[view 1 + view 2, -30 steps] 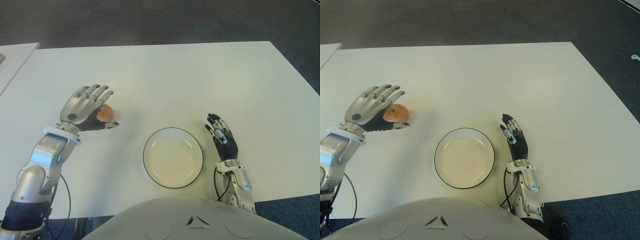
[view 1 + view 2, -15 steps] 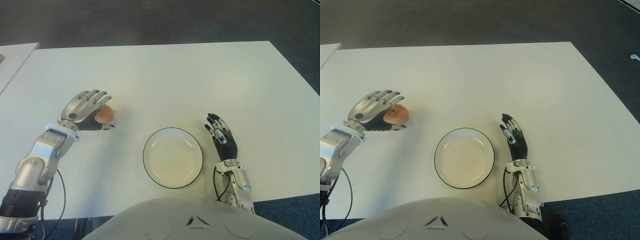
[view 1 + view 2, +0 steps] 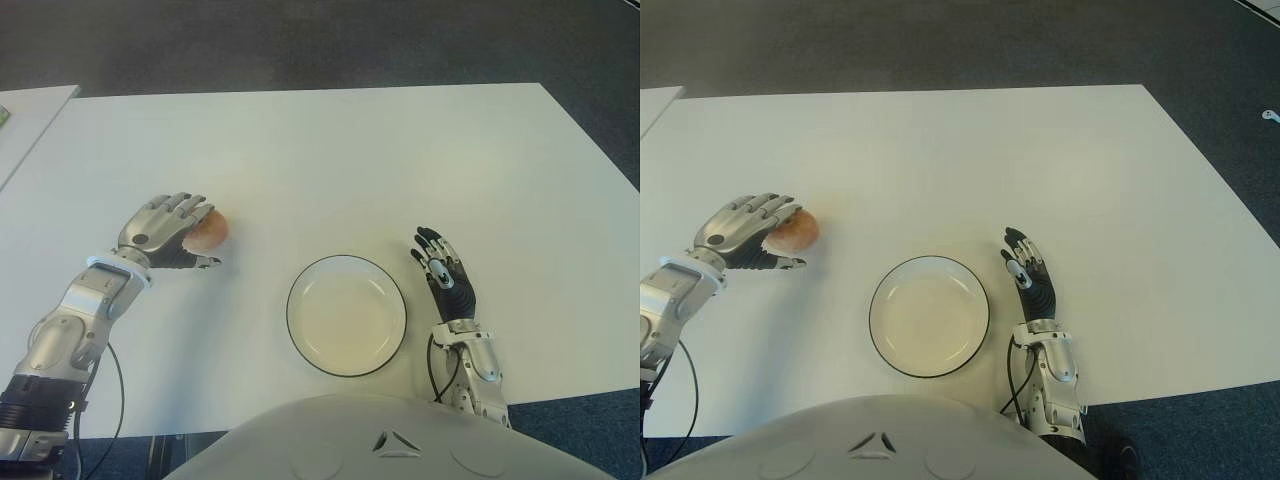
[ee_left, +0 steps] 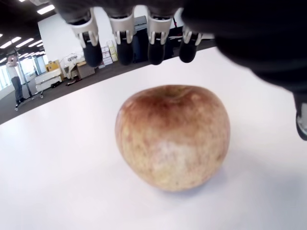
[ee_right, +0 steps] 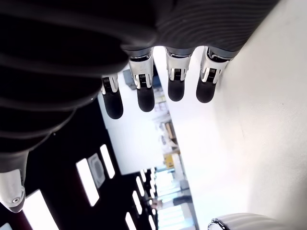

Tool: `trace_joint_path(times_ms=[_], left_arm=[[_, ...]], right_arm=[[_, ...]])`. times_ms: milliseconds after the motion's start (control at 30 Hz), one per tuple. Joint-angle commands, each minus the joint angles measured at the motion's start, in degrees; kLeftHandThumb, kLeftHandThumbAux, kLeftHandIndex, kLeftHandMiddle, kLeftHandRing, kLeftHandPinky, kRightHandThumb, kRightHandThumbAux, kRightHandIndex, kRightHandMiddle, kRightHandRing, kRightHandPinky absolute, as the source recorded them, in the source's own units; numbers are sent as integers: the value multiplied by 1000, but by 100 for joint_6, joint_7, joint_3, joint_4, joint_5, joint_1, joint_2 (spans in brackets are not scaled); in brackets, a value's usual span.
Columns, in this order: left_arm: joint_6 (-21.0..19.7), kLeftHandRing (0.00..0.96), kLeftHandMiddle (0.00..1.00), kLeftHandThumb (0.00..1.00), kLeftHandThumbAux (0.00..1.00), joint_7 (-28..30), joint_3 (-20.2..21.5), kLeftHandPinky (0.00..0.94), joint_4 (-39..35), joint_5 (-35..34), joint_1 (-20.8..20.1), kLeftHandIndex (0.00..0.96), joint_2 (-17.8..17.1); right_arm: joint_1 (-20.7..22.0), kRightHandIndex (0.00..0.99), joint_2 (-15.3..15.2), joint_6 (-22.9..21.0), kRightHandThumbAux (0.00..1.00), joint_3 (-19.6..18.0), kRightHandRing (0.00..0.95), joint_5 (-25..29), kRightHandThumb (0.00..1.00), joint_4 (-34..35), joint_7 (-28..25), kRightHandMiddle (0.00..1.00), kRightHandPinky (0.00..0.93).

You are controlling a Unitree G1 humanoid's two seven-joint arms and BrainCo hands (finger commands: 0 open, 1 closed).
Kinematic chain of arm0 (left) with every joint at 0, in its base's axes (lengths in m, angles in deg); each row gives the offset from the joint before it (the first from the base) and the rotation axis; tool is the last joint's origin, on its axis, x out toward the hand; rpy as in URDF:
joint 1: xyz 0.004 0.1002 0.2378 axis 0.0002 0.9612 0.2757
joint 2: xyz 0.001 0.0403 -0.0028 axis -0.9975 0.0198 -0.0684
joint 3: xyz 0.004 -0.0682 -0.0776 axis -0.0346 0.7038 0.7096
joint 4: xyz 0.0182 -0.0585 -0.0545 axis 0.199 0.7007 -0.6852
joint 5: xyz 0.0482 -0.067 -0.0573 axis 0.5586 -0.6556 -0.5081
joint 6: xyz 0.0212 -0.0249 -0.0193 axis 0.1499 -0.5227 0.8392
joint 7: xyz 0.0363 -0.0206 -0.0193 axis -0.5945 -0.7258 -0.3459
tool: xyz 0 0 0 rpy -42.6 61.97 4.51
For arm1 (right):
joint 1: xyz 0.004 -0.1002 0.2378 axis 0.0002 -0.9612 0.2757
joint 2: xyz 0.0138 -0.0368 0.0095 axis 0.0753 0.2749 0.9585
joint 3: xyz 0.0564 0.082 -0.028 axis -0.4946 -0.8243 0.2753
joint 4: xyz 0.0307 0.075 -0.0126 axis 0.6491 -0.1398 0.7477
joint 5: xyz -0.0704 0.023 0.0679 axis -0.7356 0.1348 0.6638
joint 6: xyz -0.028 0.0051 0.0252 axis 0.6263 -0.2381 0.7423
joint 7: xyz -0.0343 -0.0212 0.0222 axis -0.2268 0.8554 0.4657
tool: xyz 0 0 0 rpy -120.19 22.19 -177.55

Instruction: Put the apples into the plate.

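Observation:
A single russet-red apple (image 3: 212, 230) sits on the white table (image 3: 350, 150), left of the plate. My left hand (image 3: 185, 232) is cupped beside and over it, fingers arched above its top and thumb low along the table in front. The left wrist view shows the apple (image 4: 172, 136) resting on the table with the fingertips (image 4: 123, 45) hanging beyond it, not closed on it. The white plate (image 3: 346, 258) with a dark rim lies near the front edge and holds nothing. My right hand (image 3: 440, 268) shows just right of the plate, fingers extended.
A second white table (image 3: 28, 112) stands off the left side. Dark carpet lies beyond the table's far and right edges. My own torso (image 3: 400, 440) covers the near edge below the plate.
My left hand has dropped lower and drawn slightly back toward me, its fingers arching closer over the apple. The apple, the plate and the right hand have not moved.

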Motion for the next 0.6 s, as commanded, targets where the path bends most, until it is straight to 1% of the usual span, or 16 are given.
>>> trace_joint_path(times_ms=[33,200,367,600], left_arm=[[-96,0,0,267,333,-126,-118,17,216,-59,-104,6,-53],[-157,0,0,292,329,-187,-201,17,374,-55,-176,0,-56],[-177,0,0,300,331,-341,-325,30,591,-18,-293,2,-69],[-188,0,0,288,334,-605,-500,22,878,20,-442,0,-137]], right_arm=[[-52,169,-9,-43,518,-22,42,-50,249,-115,35,139,5],[-65,181,-15,-98,517,-37,39,-6,269,-95,29,133,3],[-70,182,-44,-141,503,-41,43,13,266,-88,-1,137,2],[-51,180,-48,-19,497,-62,51,-12,247,-149,-20,144,6]])
